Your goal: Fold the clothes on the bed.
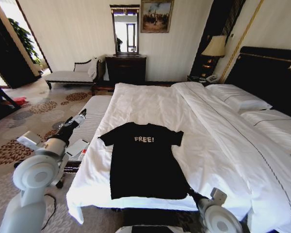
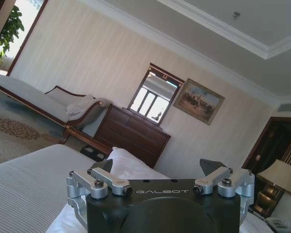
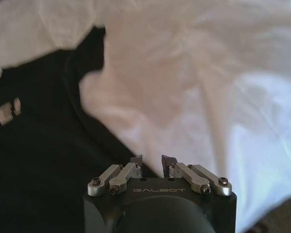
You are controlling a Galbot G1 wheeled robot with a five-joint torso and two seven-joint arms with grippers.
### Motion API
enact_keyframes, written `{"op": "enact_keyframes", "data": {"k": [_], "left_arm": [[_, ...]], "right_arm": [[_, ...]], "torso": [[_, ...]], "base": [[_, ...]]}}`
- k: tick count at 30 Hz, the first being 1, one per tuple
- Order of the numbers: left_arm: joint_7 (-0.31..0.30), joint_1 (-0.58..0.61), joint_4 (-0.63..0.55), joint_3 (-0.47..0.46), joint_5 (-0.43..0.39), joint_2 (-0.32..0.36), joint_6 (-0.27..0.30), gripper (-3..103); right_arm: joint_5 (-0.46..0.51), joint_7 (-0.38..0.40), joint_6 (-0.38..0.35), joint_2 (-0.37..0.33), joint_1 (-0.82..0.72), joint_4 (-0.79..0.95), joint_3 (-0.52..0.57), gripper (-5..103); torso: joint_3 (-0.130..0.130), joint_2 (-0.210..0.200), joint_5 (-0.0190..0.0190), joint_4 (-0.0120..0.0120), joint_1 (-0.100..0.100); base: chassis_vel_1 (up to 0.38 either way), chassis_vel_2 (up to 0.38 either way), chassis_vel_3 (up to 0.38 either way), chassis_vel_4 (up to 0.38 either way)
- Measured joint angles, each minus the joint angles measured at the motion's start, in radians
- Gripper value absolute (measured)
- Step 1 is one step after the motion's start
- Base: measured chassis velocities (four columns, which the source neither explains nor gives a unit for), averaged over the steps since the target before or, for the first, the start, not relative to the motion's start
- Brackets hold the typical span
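Note:
A black T-shirt (image 1: 143, 160) with white "FREE!" lettering lies flat, face up, on the white bed (image 1: 213, 131), hem toward me. My right gripper (image 1: 190, 192) sits at the hem's right corner. In the right wrist view its fingers (image 3: 137, 161) are drawn close together at the edge of the T-shirt (image 3: 39, 145), where black cloth meets white duvet (image 3: 194, 73). My left gripper (image 1: 82, 114) is held up off the bed's left side, over the striped bench. In the left wrist view the left gripper (image 2: 160, 167) is open and holds nothing.
A pale striped bench (image 1: 94, 116) runs along the bed's left side. Pillows (image 1: 237, 99) and a dark headboard (image 1: 271, 73) are on the right. A chaise (image 1: 70, 75), a dark dresser (image 1: 126, 68) and a lamp (image 1: 214, 47) stand by the far wall.

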Motion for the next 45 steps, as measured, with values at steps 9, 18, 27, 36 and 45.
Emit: {"op": "enact_keyframes", "data": {"k": [9,18,27,36,45], "left_arm": [[-0.023,0.012,-0.014,-0.084,-0.07,0.004,0.01,100],[-0.057,0.048,-0.027,-0.198,-0.131,0.006,0.026,100],[-0.094,0.057,-0.061,-0.271,-0.196,0.029,0.041,100],[-0.099,0.056,-0.069,-0.251,-0.183,0.009,0.047,100],[-0.099,0.047,-0.052,-0.252,-0.179,0.025,0.047,100]], "right_arm": [[-0.006,-0.292,-0.021,-0.083,0.223,-0.13,0.09,51],[0.061,-0.523,-0.099,-0.058,0.595,-0.468,-0.098,84],[0.127,-0.549,-0.122,0.007,0.853,-0.741,-0.239,100],[0.135,-0.57,-0.13,0.045,0.945,-0.903,-0.272,95],[0.084,-0.607,-0.129,0.092,1.008,-1.031,-0.286,71]], "torso": [[0.0,0.0,0.0001,0.0001,0.0],[0.0,0.0,-0.0001,0.0007,0.0],[0.0,0.0,-0.0001,0.0005,0.0],[0.0,0.0,0.0,0.0001,0.0],[0.0,0.0,0.0,0.0002,0.0]], "base": [[0.0,0.0,0.0,0.0],[0.0,0.0,0.0,0.0],[0.0,0.0,0.0,0.0],[0.0,0.0,0.0,0.0],[0.0,0.0,0.0,0.0]]}}
